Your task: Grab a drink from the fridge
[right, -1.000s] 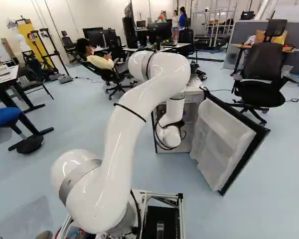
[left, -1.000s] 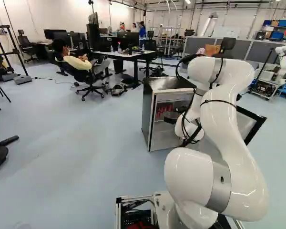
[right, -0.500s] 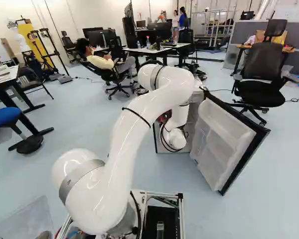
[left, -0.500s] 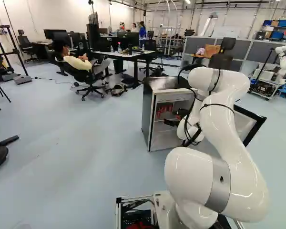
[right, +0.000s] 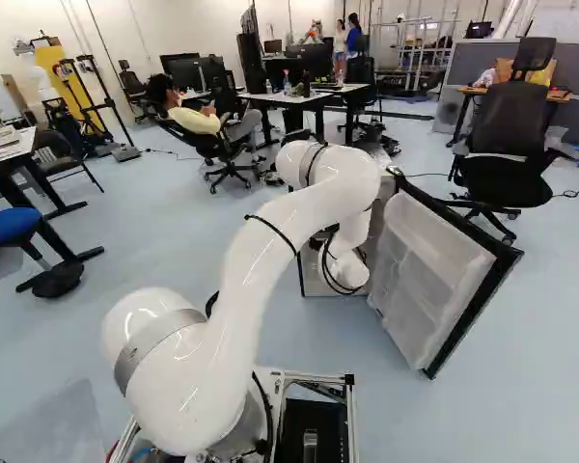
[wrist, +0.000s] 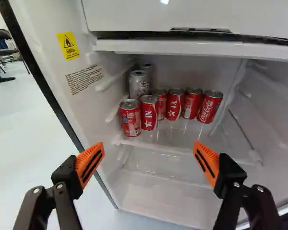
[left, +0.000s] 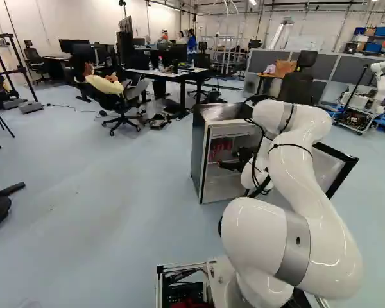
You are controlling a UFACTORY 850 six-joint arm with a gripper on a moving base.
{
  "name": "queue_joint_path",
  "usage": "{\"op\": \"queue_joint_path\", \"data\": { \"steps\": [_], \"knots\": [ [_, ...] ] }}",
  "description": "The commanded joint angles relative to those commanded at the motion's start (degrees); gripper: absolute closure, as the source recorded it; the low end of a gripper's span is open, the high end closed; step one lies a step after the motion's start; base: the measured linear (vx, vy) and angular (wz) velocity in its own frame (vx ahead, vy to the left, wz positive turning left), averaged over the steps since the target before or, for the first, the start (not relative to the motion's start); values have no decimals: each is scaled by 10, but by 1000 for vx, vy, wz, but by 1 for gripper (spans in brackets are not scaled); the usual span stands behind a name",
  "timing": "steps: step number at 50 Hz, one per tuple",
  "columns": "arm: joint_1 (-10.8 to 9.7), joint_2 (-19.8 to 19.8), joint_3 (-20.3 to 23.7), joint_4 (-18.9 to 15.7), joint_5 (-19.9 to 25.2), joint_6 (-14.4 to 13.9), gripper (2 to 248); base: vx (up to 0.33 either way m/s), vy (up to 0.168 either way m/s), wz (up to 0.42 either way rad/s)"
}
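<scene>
Approach in hand: the gripper [wrist: 149, 145] stands short of the fridge shelf [wrist: 177, 138], fingers wide apart and empty, with red cans [wrist: 174, 105] towards the shelf's front edge. Next move, as judged: advance and straddle one can before closing. Silver cans [wrist: 138, 85] behind are partly hidden; the arm [right: 246, 289] masks the gripper in the right base view.

A pale blue-grey floor [left: 109, 212] runs to white walls [left: 93, 22]; black office chairs [right: 507, 174] stand about; monitors [right: 314, 60] sit on the table [right: 352, 89].
</scene>
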Motion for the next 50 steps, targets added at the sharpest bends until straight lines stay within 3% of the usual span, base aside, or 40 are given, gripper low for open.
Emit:
{"op": "queue_joint_path", "data": {
  "steps": [12,50],
  "knots": [
    [4,-12,-24,-36,0,0,3,0,0,0],
    [20,-50,-103,-39,0,0,3,0,0,0]
  ]
}}
